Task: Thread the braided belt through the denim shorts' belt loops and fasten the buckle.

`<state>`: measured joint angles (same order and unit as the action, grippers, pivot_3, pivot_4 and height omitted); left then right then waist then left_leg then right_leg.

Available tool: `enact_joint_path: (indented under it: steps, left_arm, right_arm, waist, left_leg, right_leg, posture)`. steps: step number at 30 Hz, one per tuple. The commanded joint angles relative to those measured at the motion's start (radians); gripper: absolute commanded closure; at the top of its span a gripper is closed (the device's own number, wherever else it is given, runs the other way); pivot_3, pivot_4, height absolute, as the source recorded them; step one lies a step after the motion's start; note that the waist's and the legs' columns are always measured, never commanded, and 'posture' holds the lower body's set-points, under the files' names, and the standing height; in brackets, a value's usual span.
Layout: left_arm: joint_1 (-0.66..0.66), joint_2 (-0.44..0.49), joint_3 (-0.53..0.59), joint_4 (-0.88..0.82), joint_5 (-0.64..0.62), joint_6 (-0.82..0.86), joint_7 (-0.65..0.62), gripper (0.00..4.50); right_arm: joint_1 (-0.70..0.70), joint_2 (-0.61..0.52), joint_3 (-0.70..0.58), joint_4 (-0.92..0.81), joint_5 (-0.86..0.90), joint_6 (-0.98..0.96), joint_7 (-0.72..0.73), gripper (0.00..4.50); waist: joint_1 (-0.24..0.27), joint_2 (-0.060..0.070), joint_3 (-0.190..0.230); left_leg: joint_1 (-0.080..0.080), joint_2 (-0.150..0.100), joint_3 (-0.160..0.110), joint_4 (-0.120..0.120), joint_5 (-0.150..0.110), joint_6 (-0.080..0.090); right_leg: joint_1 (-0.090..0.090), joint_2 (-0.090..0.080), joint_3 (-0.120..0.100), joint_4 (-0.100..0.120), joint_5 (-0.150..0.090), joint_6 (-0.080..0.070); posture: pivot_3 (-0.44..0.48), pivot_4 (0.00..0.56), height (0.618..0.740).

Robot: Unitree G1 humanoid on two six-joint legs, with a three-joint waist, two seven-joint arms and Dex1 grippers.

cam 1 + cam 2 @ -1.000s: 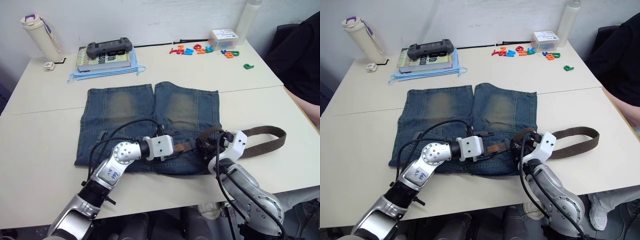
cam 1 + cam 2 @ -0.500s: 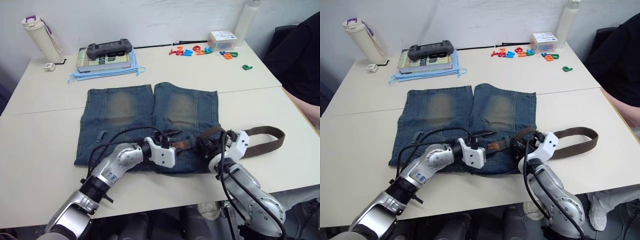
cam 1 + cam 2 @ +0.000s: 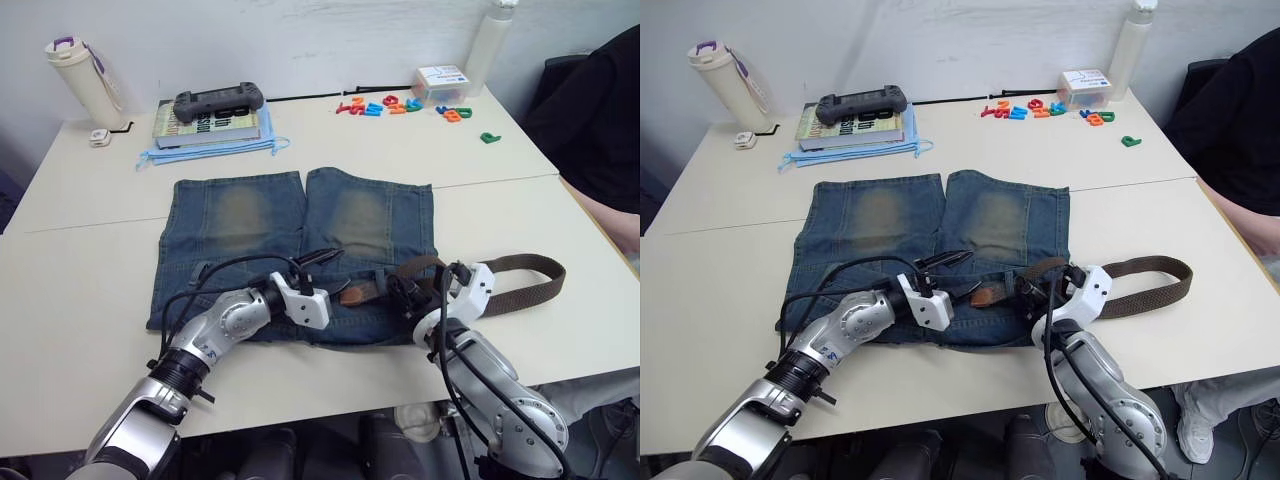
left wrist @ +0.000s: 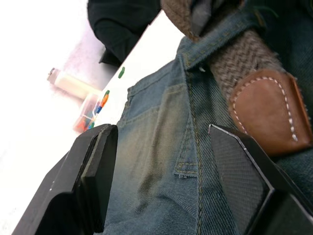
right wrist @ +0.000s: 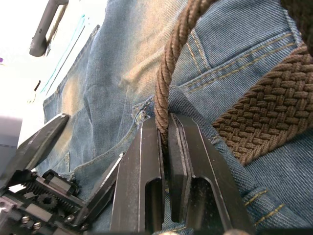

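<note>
Pinching braided belt (image 5: 168,83) — right gripper (image 5: 165,142), buckle hidden

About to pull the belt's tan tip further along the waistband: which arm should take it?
Probably the left. The left gripper is open with the braided belt's tan tip beside its fingers, over the denim shorts. The right gripper is shut on the belt further back.

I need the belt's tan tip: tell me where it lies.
The tan leather end lies on the denim shorts at the waistband, between the open left claw and the right claw.

Game controller (image 3: 219,99) on books (image 3: 210,122) (far edge).
</note>
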<state>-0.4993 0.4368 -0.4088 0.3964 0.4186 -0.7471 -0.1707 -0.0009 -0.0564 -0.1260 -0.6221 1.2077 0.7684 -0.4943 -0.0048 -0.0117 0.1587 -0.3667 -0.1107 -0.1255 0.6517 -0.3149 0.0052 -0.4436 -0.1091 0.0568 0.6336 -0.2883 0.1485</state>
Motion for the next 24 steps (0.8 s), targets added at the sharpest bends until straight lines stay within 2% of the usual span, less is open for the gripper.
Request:
enact_joint_path:
  steps: [1, 7, 11, 22, 24]
  left_arm:
    - [0.037, 0.016, -0.008, 0.021, -0.026, -0.057, -0.049, 1.22]
    - [0.037, 0.073, 0.04, 0.056, -0.054, -0.088, -0.091, 1.22]
    - [0.034, 0.099, 0.024, 0.062, -0.051, -0.128, -0.129, 1.22]
    - [0.02, 0.06, 0.007, 0.08, 0.008, -0.131, -0.133, 1.22]
    - [0.022, 0.058, 0.002, 0.082, -0.016, -0.139, -0.16, 1.22]
  right_arm:
    - [0.005, -0.007, 0.009, -0.045, 0.015, -0.021, -0.001, 4.5]
    - [0.005, -0.01, 0.002, -0.037, 0.031, -0.041, 0.006, 4.5]
    - [-0.003, -0.001, -0.005, -0.027, 0.061, -0.06, -0.002, 4.5]
    - [-0.012, -0.014, 0.01, -0.02, 0.117, -0.083, -0.019, 4.5]
    - [-0.013, -0.011, 0.011, -0.015, 0.123, -0.089, -0.027, 4.5]
  waist:
    - [0.002, 0.0, 0.0]
    - [-0.006, -0.001, 0.0]
    - [-0.016, -0.001, 0.0]
    - [-0.019, -0.001, -0.001]
    - [-0.018, 0.0, -0.003]
  left_leg:
    - [0.0, 0.0, 0.0, 0.0, 0.0, 0.0]
    - [0.0, 0.0, 0.0, 0.0, 0.0, 0.0]
    - [0.0, 0.001, 0.0, -0.001, 0.0, 0.0]
    - [0.0, 0.0, 0.0, 0.0, 0.0, 0.0]
    - [0.0, 0.0, 0.0, 0.0, 0.0, 0.0]
  right_leg:
    - [0.0, 0.0, 0.0, 0.0, 0.0, 0.0]
    - [0.0, 0.0, 0.0, -0.001, 0.0, 0.0]
    - [0.0, 0.0, 0.0, 0.0, 0.0, 0.0]
    - [0.0, 0.0, 0.0, 0.0, 0.0, 0.0]
    - [0.0, 0.0, 0.0, 0.0, 0.0, 0.0]
  posture:
    - [0.0, 0.15, 0.714]
    - [0.0, 0.15, 0.714]
    - [0.0, 0.15, 0.714]
    - [0.0, 0.15, 0.714]
    - [0.0, 0.15, 0.714]
